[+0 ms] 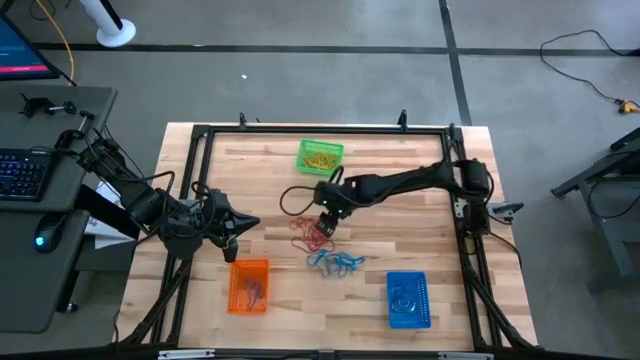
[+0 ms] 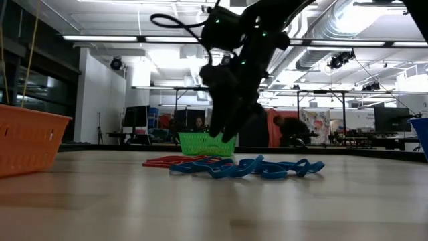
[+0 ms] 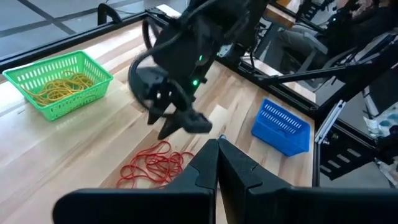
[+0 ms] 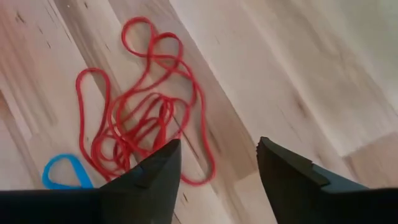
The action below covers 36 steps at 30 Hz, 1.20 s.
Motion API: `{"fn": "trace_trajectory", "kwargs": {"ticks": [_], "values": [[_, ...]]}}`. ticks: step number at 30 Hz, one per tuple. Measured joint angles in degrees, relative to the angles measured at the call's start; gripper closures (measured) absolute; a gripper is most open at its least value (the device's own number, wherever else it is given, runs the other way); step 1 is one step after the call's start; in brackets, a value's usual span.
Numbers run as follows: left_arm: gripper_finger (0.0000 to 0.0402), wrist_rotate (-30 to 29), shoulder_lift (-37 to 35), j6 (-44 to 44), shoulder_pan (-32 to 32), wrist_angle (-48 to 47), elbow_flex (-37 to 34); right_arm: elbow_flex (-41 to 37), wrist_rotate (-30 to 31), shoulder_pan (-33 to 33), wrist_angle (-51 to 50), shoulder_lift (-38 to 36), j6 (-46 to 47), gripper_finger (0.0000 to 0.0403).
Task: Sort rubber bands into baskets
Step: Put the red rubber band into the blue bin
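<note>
A tangle of red rubber bands (image 1: 312,236) lies on the table's middle, with blue rubber bands (image 1: 335,263) just nearer; both show in the low view (image 2: 175,161) (image 2: 254,167). Yellow bands fill the green basket (image 1: 321,156) at the far side. The orange basket (image 1: 249,286) and blue basket (image 1: 407,299) stand near the front. My right gripper (image 1: 326,224) is open, pointing down just above the red bands (image 4: 146,112), touching nothing. My left gripper (image 1: 252,223) is shut and empty at the left, above the orange basket's far side.
A black frame (image 1: 200,132) runs around the wooden table. A desk with a keyboard (image 1: 22,172) stands left of the table. Bare wood lies between the bands and the blue basket.
</note>
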Motion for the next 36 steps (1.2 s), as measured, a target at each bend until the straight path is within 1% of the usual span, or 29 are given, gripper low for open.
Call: {"fn": "trace_trajectory", "kwargs": {"ticks": [4, 8, 14, 23, 28, 29, 31, 32, 34, 35, 36], "values": [[0.0402, 0.0, 0.0, -0.4, 0.0, 0.0, 0.0, 2.2, -0.1, 1.0, -2.9, 3.3, -1.0, 0.0221], [0.0401, 0.0, 0.0, -0.4, 0.0, 0.0, 0.0, 3.0, 0.1, 1.9, -3.9, 4.6, -1.0, 0.0229], [0.0402, 0.0, 0.0, -0.3, 0.0, -0.1, 0.0, 2.9, 5.7, 3.1, -4.1, 4.7, -0.8, 0.0239], [0.0401, 0.0, 0.0, -0.2, 0.0, -0.1, 0.0, 3.0, 6.6, 4.0, -2.6, 7.3, 0.4, 0.026], [0.0402, 0.0, 0.0, -0.2, 0.0, -0.2, 0.0, 3.2, 10.2, 5.6, -3.9, 9.1, 0.8, 0.0266], [0.0402, 0.0, 0.0, -0.2, 0.0, -0.2, 0.0, 3.2, 11.2, 5.9, -4.4, 9.4, 0.8, 0.0271], [0.0402, 0.0, 0.0, -0.2, 0.0, -0.1, 0.0, 3.3, 12.8, 6.6, -5.3, 9.8, 0.9, 0.0296], [0.0401, -0.1, 0.0, -0.2, 0.0, -0.1, 0.0, 3.3, 13.5, 6.9, -6.0, 9.8, 0.9, 0.0315], [0.0401, -0.9, 0.1, 0.0, 0.0, 0.6, 0.6, 3.3, 13.9, 7.4, -6.6, 9.8, 0.8, 0.0366], [0.0401, -1.1, 0.1, 1.2, 0.0, 1.7, 1.3, 3.3, 13.9, 7.7, -6.9, 9.8, 0.5, 0.0383], [0.0401, -1.3, 0.1, 3.2, 0.0, 2.8, 2.3, 3.3, 14.1, 7.8, -7.2, 9.6, 0.3, 0.0391]]}}
